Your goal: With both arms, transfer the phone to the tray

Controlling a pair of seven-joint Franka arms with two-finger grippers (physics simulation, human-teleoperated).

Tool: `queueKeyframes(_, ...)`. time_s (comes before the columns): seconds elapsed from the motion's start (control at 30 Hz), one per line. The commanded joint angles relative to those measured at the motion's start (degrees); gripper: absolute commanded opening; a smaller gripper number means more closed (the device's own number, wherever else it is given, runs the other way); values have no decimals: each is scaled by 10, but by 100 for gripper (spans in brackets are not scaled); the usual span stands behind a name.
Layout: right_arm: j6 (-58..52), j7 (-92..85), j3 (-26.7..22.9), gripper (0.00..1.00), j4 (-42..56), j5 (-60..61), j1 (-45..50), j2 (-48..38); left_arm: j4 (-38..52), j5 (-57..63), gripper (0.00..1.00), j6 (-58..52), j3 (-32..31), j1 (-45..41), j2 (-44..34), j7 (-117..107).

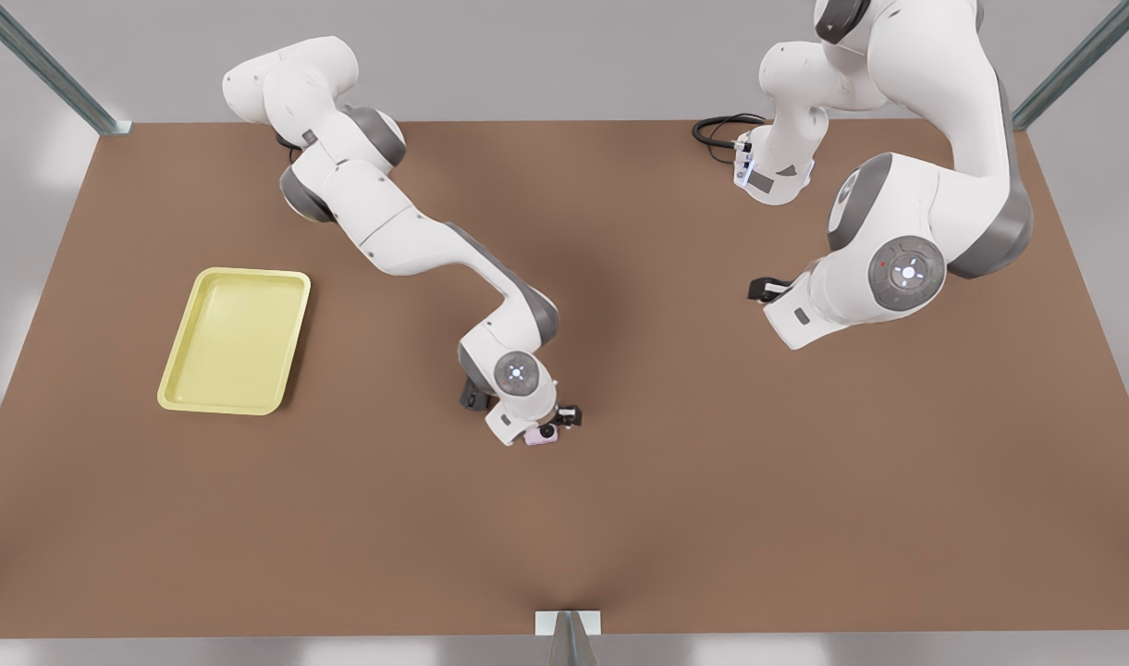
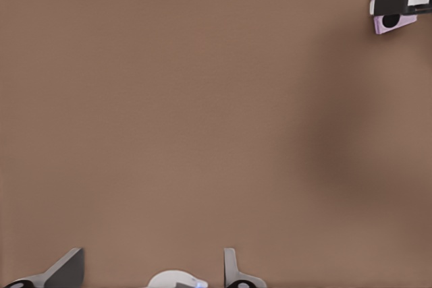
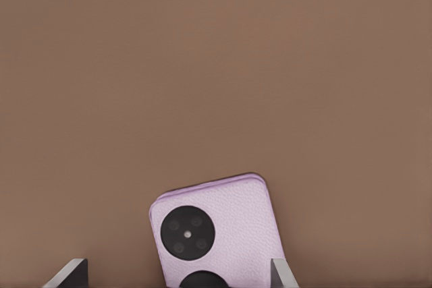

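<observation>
The pale pink phone (image 1: 542, 437) lies flat on the brown table near the middle, mostly hidden under a wrist in the front view. My right gripper (image 3: 177, 273) is lowered over the phone (image 3: 223, 224), open, one finger on each side of it. The pale yellow tray (image 1: 236, 338) lies at the front view's left, well apart from the phone. My left gripper (image 2: 152, 264) hangs open above bare table at the front view's right (image 1: 764, 289), holding nothing. From there the phone (image 2: 390, 23) is seen far off with a black finger of the right gripper across it.
A black cable (image 1: 717, 129) coils on the table at the back, beside the base of the arm at the front view's right. Metal frame posts stand at the table's back corners. Bare table lies between the phone and the tray.
</observation>
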Motion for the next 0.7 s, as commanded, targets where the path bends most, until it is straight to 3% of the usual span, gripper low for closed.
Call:
queueKeyframes(0.0, -5, 15, 0, 100, 0, 0, -1, -1, 0, 1, 100, 8, 1, 1, -1, 68)
queueKeyframes(0.2, 4, -95, -1, 100, -24, -2, 1, -1, 1, 0, 100, 9, 0, 4, -2, 69)
queueKeyframes(0.67, 5, -155, -11, 100, -24, -24, 7, -2, 18, 2, 100, 13, -5, 4, -6, 67)
